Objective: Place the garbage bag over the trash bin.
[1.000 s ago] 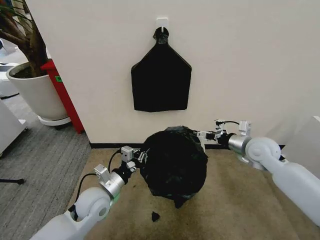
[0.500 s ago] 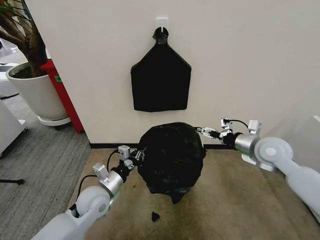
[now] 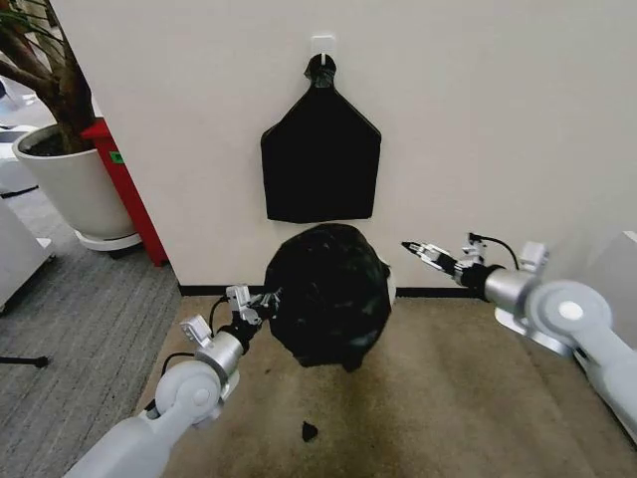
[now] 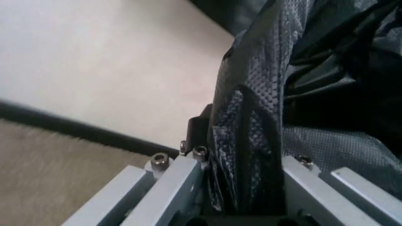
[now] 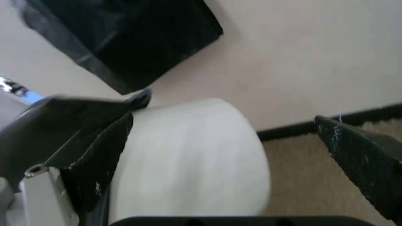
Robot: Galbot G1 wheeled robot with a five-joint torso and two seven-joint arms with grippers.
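The garbage bag point(image 3: 323, 294), glossy and wrinkled black, bulges over the trash bin near the wall. A pale sliver of the trash bin point(image 3: 389, 286) shows at the bag's right edge. My left gripper point(image 3: 261, 304) is at the bag's left side, shut on a fold of the garbage bag point(image 4: 251, 141). My right gripper point(image 3: 423, 249) hangs open to the right of the bag, apart from it. In the right wrist view the pale round trash bin point(image 5: 188, 150) stands beyond the spread fingers point(image 5: 94, 150) of the right gripper point(image 5: 226, 165).
A flat black bundle point(image 3: 320, 164) hangs from a wall hook above the bag. A white plant pot point(image 3: 70, 184) and a red panel point(image 3: 124, 189) stand at the left. A small black scrap point(image 3: 310, 430) lies on the carpet in front.
The right gripper has drawn back to the right, away from the bag. The left gripper and the bag have shifted toward the wall.
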